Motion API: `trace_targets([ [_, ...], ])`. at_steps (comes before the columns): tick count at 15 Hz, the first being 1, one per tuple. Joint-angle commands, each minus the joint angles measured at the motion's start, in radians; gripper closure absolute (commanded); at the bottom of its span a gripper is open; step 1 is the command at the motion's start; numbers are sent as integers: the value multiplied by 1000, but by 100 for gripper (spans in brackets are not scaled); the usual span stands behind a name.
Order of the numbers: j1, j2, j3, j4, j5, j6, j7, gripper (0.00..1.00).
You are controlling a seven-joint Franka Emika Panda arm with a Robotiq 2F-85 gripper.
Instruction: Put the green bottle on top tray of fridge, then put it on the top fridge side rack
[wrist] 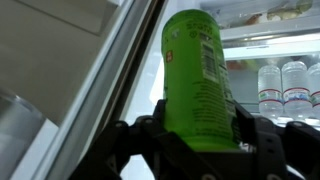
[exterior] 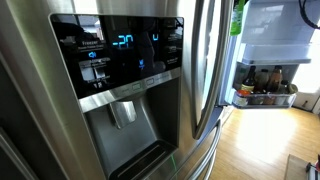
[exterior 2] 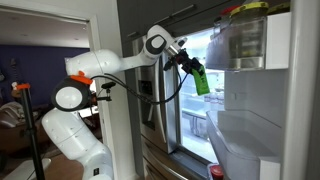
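Gripping one green bottle [wrist: 200,80] | one end effector [wrist: 197,135] clamped | one fridge [exterior: 130,100], open

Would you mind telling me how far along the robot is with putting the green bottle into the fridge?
Done: the fridge is open and the gripper is shut on the green bottle. In hand: in an exterior view the bottle hangs in the air before the open compartment. Left: setting it on the top side rack.
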Motion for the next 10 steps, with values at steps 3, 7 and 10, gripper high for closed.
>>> trace_targets([
  [3,-27,-164,-15,-213,-143,-32,167,63],
  [7,-38,-221,-15,-309,-243,-30,174,63],
  [10,-30,-238,-20,-351,-334,-12,151,63],
])
